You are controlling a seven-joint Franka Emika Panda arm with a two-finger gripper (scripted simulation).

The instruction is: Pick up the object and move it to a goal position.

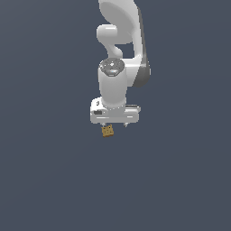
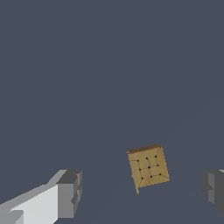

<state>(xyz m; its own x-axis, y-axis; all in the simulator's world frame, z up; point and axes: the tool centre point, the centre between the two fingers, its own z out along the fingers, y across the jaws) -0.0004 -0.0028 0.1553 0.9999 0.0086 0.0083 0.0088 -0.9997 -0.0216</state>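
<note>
The object (image 1: 107,131) is a tiny tan-brown square block with dark spots, lying on the dark grey floor just below the white gripper (image 1: 115,124) in the exterior view. In the wrist view the object (image 2: 148,166) lies flat and slightly rotated between the two grey fingertips, nearer the one at the picture's edge. The gripper (image 2: 142,191) is open, and its fingers (image 2: 70,192) do not touch the block. How high the gripper hangs above the floor is unclear.
The white arm (image 1: 118,40) rises from the gripper toward the top of the exterior view. A plain dark grey floor (image 1: 54,180) surrounds the block.
</note>
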